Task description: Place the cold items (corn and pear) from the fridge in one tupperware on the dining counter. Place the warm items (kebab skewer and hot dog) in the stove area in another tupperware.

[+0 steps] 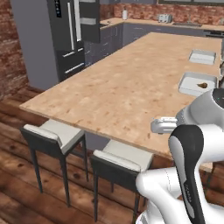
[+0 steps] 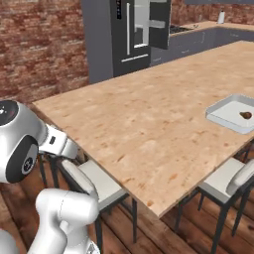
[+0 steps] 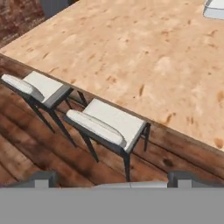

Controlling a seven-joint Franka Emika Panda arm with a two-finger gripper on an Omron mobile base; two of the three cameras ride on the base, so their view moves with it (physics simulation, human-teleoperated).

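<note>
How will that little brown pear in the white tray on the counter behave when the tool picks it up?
The pear looks tiny and roundish, so it is probably light and may roll if nudged. It sits loose in the shallow tupperware, whose low rim should stop a roll. Being so small against the open tool, it could slip out unless gripped squarely.

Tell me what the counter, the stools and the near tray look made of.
Counter: light wood, matte, with mottled grain blotches.
Stools: dark, probably metal legs and frames; pale padded seats, fabric or vinyl, can't tell which.
Near tray: pale smooth plastic, by its look, with a thin raised rim. A small brown piece of fruit lies inside.
</note>
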